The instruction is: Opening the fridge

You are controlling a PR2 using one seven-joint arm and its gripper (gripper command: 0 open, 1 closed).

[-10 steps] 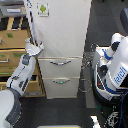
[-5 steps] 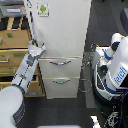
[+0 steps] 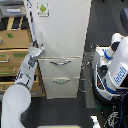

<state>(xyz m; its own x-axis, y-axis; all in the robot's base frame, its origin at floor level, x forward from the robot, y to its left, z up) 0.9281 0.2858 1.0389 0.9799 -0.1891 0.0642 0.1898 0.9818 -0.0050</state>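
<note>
Dark flooring surrounds everything in the exterior view, our only view now. Standing at its centre is the fridge [image 3: 62,35], tall and white, with a green-and-white sticker [image 3: 43,9] high on the big upper door and two lower drawers [image 3: 60,73] with curved silver handles beneath. A tan wooden cabinet [image 3: 14,50] sits against it on the view's left, and a white-and-blue robot body [image 3: 114,67] stands on the view's right.

Our arm [image 3: 22,82] reaches up from the lower left, and the gripper [image 3: 36,50] sits at the left edge of the upper door, just above the top drawer. At this size we cannot tell how wide the fingers stand or whether they have hold of the edge. The door looks closed.

To do this step well, we judge that we should hook firmly behind the door's edge, then pull along an arc around the hinge, keeping the forearm clear of the cabinet.

Compared with a second ago, the upper arm stands more upright: the gripper was already at about the same spot, by the door edge.
</note>
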